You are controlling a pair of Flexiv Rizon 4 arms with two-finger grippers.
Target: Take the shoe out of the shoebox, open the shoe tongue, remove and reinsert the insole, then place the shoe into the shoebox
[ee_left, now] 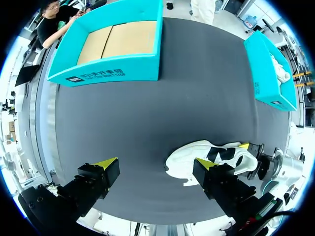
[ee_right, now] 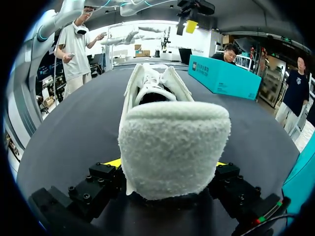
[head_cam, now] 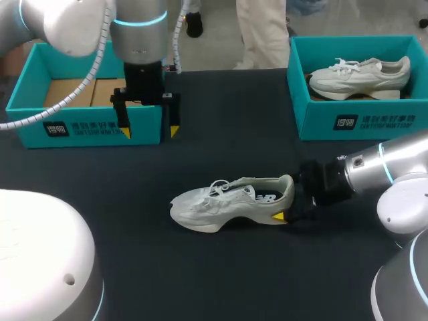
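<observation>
At centre frame on the counter [head_cam: 234,134], my right hand [head_cam: 287,206] pinches the heel of the shoe [head_cam: 231,200]; next, I judge, the spread left hand [head_cam: 150,130] must lift the tongue [head_cam: 234,186].

Fuzzy cloth covers the shoe [ee_right: 172,147] heel; the table [head_cam: 221,274] is matt.

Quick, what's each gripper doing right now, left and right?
Left gripper: open, jaws wide apart, holding nothing.
Right gripper: closed on the heel of the shoe.
</observation>
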